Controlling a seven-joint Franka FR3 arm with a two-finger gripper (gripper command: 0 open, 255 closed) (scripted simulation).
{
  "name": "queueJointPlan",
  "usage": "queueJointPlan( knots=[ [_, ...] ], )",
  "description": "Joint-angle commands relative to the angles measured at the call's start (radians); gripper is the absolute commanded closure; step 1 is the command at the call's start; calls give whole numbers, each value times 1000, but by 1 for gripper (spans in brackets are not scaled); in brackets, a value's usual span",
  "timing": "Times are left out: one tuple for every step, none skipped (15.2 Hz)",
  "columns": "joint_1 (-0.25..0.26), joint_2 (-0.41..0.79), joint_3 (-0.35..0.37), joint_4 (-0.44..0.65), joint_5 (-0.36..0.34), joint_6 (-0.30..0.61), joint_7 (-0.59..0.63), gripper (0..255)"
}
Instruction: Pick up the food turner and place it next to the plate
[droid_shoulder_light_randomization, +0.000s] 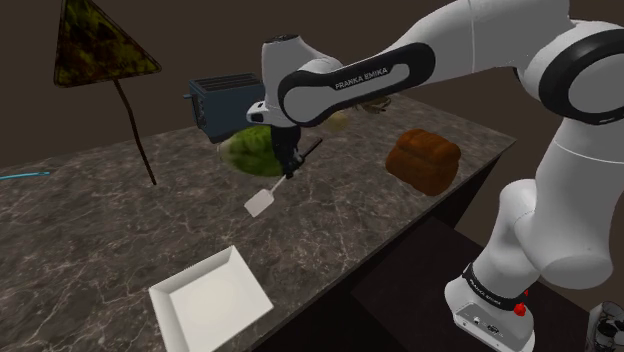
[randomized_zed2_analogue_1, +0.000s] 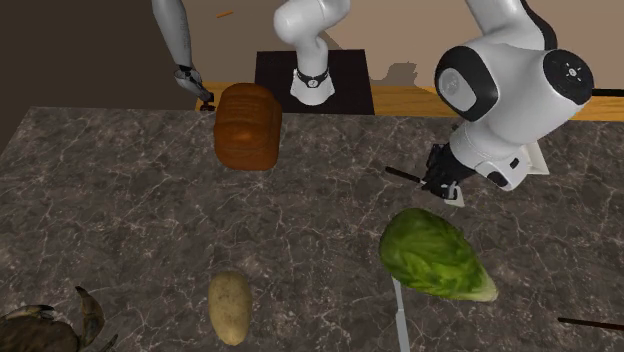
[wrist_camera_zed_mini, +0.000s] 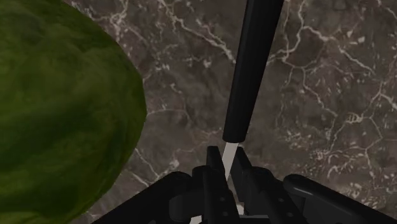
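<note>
Contact falls on the turner (wrist_camera_zed_mini: 250, 70) at its thin pale neck, where the gripper (wrist_camera_zed_mini: 228, 164) is clenched just below the black handle. The tool sits over the marble counter (droid_shoulder_light_randomization: 90, 200) beside the green lettuce (droid_shoulder_light_randomization: 245, 150), well apart from the plate (droid_shoulder_light_randomization: 210, 300). It looks light and stiff; the narrow, smooth neck may swivel, so a hold nearer the handle seems steadier.
</note>
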Motion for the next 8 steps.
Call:
queueJointPlan(
  knots=[
    [20,36,15,55,4,-21,35,255],
    [31,53,23,79,5,-29,53,255],
    [42,71,31,105,6,-38,72,255],
    [53,90,38,132,7,-47,90,255],
    [64,110,45,161,7,-57,108,255],
    [75,131,52,191,8,-67,125,255],
    [86,152,59,223,8,-78,142,255],
    [97,175,65,257,9,-90,159,255]
  ],
)
